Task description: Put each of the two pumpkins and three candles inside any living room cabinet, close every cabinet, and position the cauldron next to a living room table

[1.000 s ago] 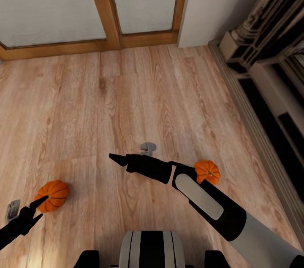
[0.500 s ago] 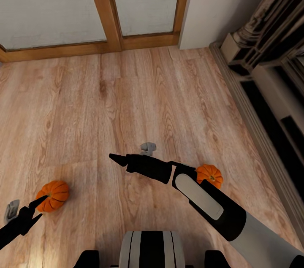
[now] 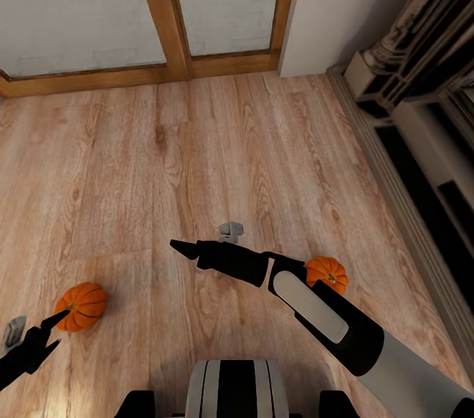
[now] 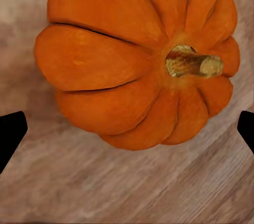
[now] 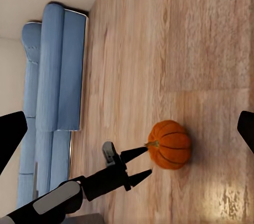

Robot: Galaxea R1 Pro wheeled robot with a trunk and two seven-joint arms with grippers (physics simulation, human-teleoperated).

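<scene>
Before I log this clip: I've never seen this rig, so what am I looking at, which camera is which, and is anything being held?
This is a simulated wheeled robot with two arms. The large picture comes from a camera on its head, looking down over both arms at a wooden floor. The other two come from cameras near each gripper.

Two small orange pumpkins lie on the floor. The left pumpkin sits just ahead of the left gripper, whose fingers are spread; the left wrist view shows it close up, with the stem pointing sideways and the fingertips apart and not touching it. The right pumpkin is partly hidden behind the right arm. The right gripper holds nothing; its wrist view shows a blue sofa and the left gripper at the left pumpkin.
</scene>
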